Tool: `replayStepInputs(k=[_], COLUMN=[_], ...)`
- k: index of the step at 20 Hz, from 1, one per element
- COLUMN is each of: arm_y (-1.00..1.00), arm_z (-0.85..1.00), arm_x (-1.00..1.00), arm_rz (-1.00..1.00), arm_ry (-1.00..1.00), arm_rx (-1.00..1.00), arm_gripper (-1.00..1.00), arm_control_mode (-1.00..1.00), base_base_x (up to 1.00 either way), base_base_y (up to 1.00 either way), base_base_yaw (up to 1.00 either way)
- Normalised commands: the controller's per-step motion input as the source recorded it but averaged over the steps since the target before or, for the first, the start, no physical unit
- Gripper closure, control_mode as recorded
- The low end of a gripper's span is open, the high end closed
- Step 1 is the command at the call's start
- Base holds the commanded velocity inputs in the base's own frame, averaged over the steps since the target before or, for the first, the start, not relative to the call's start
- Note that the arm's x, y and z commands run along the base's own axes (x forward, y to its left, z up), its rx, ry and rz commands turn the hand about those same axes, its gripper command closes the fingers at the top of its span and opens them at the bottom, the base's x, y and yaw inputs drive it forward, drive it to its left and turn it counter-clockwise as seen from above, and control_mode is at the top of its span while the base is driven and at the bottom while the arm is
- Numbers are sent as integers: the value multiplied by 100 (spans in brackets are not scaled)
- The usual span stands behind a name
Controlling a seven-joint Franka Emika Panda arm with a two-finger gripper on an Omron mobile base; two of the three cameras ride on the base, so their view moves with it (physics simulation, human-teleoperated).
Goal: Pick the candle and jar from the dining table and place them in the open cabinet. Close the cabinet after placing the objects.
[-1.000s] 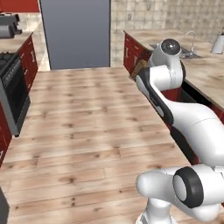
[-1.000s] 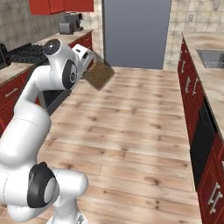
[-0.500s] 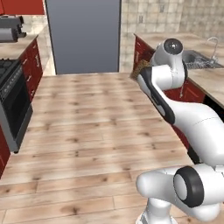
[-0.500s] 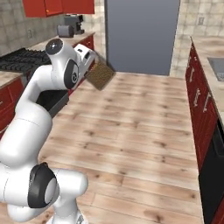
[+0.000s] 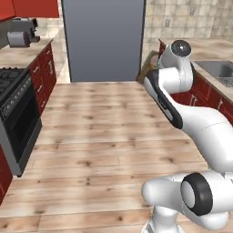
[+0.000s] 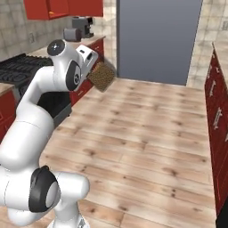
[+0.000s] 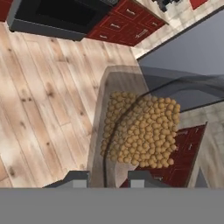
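The pincer (image 7: 106, 177) was clamped on the jar (image 7: 140, 131), whose tan grains sat in the centre of the hand view just above the two dark fingertips (image 7: 78, 178). In the right base view the jar (image 6: 102, 76) hung at the upper left, tucked close beside the arm's white wrist, well above the wooden floor (image 6: 147, 129). Carrying it raised and near the body probably kept it steady while the base crossed the kitchen toward the cabinet, past the stove (image 5: 16, 113) on the left.
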Motion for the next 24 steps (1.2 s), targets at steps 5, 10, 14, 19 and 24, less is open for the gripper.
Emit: replayStepInputs(k=[5,10,14,19,24], arm_y=[0,0,0,0,0], arm_z=[0,0,0,0,0], arm_x=[0,0,0,0,0], arm_rz=[0,0,0,0,0], arm_ry=[0,0,0,0,0], arm_rx=[0,0,0,0,0], arm_gripper=[100,100,100,100,100], arm_control_mode=[100,100,100,100,100], base_base_x=[99,92,90,87,78], base_base_y=[10,9,4,8,4], base_base_yaw=[23,25,29,32,36])
